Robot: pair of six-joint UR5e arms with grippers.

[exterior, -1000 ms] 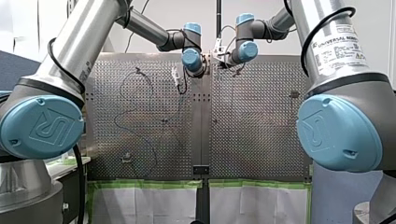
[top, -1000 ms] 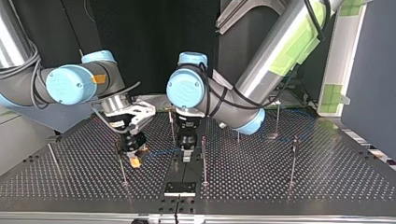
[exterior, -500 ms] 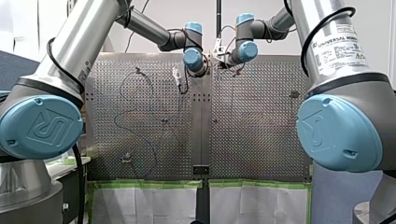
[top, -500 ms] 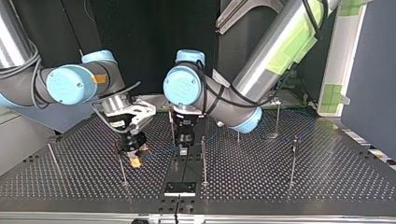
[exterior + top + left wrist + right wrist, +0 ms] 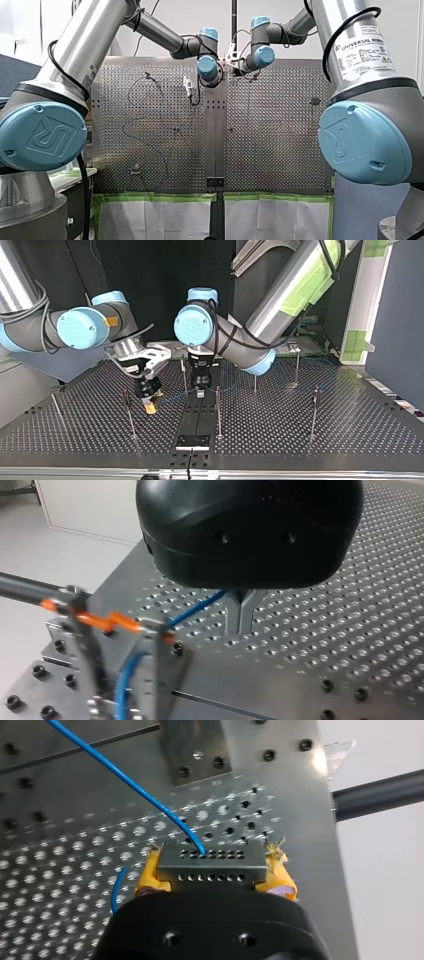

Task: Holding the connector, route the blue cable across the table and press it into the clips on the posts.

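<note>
In the top view my right gripper [image 5: 150, 408] hangs low over the table at the left, its yellow pads shut on the grey connector [image 5: 212, 865]. The thin blue cable [image 5: 125, 780] leaves the connector and runs toward the middle. There my left gripper [image 5: 200, 391] points down, its metal fingers [image 5: 241, 611] pressed together with the blue cable [image 5: 197, 609] running in between them. Beside that gripper stands a post with an orange clip [image 5: 117, 622], and the cable passes it. More slack cable [image 5: 145, 135] loops over the front view's left half.
Several thin posts stand on the perforated table [image 5: 350, 430]: one just in front of my left gripper [image 5: 218, 410], one beside my right gripper [image 5: 129, 415], others at the top view's right [image 5: 313, 410] and back [image 5: 297, 362]. A small bracket [image 5: 192, 442] sits at the near edge.
My left gripper's fingers have shut on the cable, and it has drawn back a little in the top view. My right gripper has shifted slightly toward the middle with the connector.
</note>
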